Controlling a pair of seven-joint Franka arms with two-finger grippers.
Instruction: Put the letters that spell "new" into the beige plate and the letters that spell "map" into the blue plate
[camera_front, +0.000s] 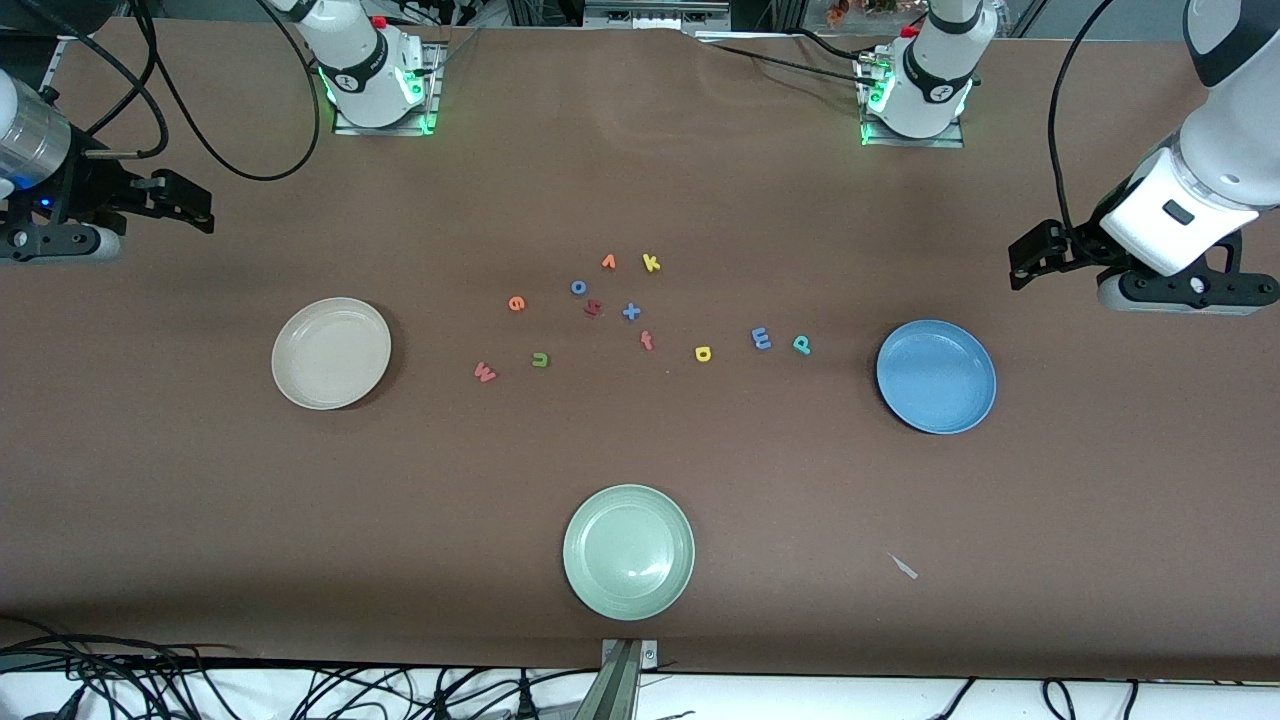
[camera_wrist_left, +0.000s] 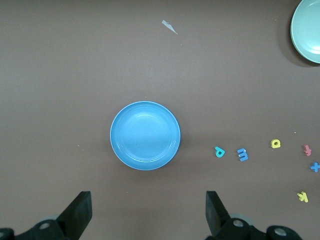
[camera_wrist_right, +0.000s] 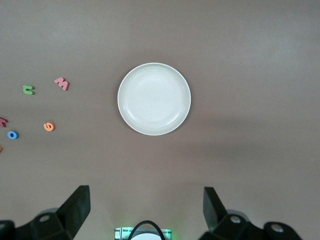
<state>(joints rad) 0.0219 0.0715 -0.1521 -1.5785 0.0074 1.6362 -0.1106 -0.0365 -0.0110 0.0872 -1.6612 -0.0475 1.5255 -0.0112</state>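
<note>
Both grippers, left (camera_wrist_left: 146, 210) and right (camera_wrist_right: 145, 207), hover spread-fingered, holding nothing. Around the x (camera_front: 631, 311), decoys crowd n (camera_front: 540, 359), e (camera_front: 516, 303), w (camera_front: 485, 372), m (camera_front: 761, 338), a (camera_front: 703, 353), p (camera_front: 801, 344); a misread could grab f (camera_front: 647, 340) or k (camera_front: 651, 262). Beige plate (camera_front: 331, 353) and blue plate (camera_front: 936, 376) flank it, empty.

Foam letters (camera_front: 600, 305), perhaps w,n,e,o,k,x,f,a,m,p

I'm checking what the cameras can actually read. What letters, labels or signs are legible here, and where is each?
Only loose foam letters on the table:
"w", pinkish red
"n", green, reads like "u"
"e", orange
"o", blue
"k", yellow
"x", blue
"f", red
"a", yellow
"m", blue, sideways
"p", teal
Two more reddish letters are unreadable.
</note>
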